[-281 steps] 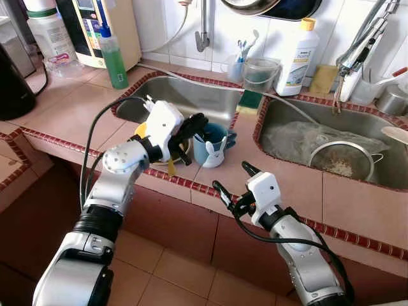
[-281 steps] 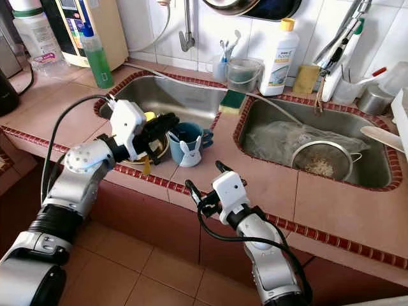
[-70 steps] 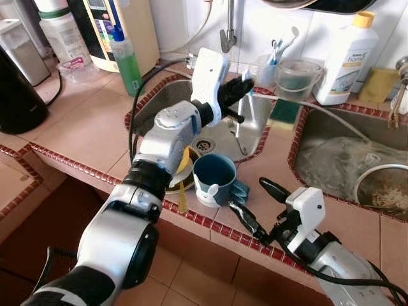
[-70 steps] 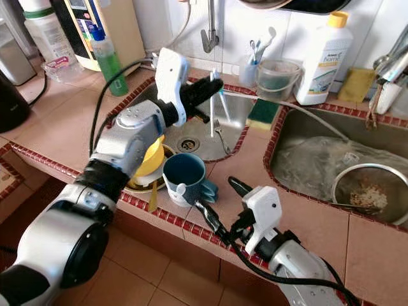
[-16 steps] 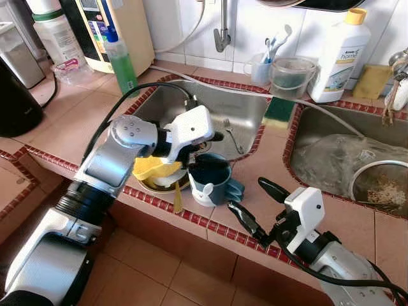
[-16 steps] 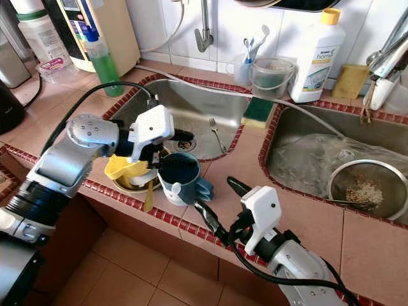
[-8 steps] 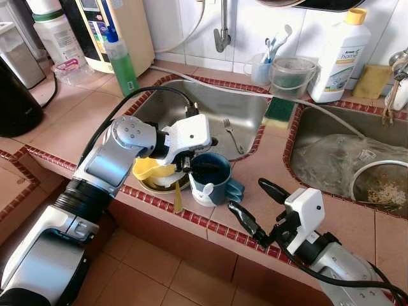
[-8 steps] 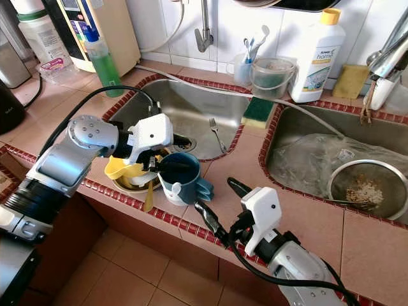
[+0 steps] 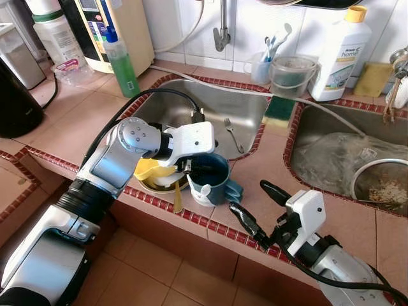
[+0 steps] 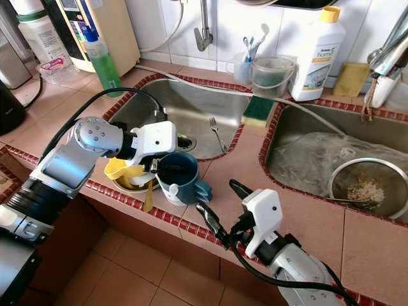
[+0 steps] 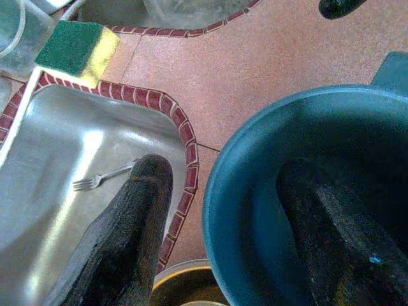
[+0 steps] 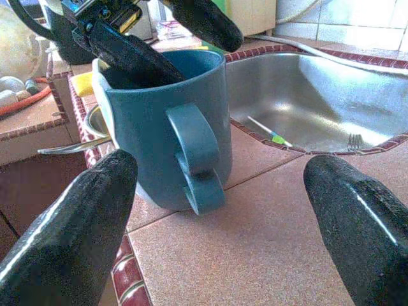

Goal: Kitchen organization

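A blue mug (image 9: 210, 180) stands on the tiled counter (image 9: 268, 166) between the two sinks, its handle toward my right gripper. My left gripper (image 9: 194, 167) is open and straddles the mug's rim. In the left wrist view one finger (image 11: 331, 236) is inside the mug (image 11: 255, 191) and the other finger (image 11: 131, 236) is outside, apart from the wall. My right gripper (image 9: 247, 197) hovers open at the counter's front edge, a short way from the mug (image 12: 166, 121). A fork (image 9: 231, 132) lies in the left sink (image 9: 191, 102).
A metal bowl (image 9: 162, 187) with a yellow scoop (image 9: 152, 169) sits against the mug's left side. A green soap bottle (image 9: 123, 58), a sponge (image 9: 277, 109), a white detergent bottle (image 9: 338, 44) and a clear tub (image 9: 287, 75) line the back. A strainer (image 9: 382, 185) rests in the right sink.
My left gripper came back from over the sink, where it held a thin white utensil, and has lowered one finger into the mug. My right gripper has moved a little nearer the mug.
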Tool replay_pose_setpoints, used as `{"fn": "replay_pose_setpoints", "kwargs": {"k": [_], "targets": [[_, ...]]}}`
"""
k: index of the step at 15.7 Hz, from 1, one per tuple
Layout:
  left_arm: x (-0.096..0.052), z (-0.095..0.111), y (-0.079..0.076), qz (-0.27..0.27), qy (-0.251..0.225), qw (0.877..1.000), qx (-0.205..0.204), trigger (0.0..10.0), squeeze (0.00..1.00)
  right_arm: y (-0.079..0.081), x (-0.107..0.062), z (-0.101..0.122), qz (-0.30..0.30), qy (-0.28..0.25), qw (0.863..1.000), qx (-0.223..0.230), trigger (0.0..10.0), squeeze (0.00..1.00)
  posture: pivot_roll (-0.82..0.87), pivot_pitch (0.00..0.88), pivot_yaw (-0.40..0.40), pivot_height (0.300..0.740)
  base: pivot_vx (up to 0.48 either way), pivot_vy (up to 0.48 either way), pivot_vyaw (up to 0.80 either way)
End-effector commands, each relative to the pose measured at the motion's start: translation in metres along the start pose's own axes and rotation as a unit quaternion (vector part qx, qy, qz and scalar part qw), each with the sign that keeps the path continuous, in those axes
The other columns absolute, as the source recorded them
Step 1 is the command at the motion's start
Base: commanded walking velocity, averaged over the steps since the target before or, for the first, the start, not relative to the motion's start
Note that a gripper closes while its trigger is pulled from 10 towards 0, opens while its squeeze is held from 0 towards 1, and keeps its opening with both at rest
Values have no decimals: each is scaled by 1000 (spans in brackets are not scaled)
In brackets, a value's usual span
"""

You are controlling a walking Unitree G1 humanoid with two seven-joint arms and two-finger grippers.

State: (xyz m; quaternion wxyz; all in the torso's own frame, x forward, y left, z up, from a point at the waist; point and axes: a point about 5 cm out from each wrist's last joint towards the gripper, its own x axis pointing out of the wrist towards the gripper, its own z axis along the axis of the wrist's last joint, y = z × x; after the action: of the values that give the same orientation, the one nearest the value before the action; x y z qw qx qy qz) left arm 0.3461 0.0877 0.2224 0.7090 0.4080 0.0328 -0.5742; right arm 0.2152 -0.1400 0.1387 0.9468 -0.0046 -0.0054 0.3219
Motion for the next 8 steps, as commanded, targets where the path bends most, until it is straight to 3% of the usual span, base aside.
{"fn": "replay_pose_setpoints", "kwargs": {"k": [1,8], "targets": [[-2,1,-1,-7,11,1000,24,0,0,3,0,4,4,-6,1000,-2,10000,0,-187,124,129,740,0,0,0],[-5,2,-3,-19,6,999,26,0,0,3,1,4,4,-8,1000,-1,10000,0,-177,120,132,740,0,0,0]]}}
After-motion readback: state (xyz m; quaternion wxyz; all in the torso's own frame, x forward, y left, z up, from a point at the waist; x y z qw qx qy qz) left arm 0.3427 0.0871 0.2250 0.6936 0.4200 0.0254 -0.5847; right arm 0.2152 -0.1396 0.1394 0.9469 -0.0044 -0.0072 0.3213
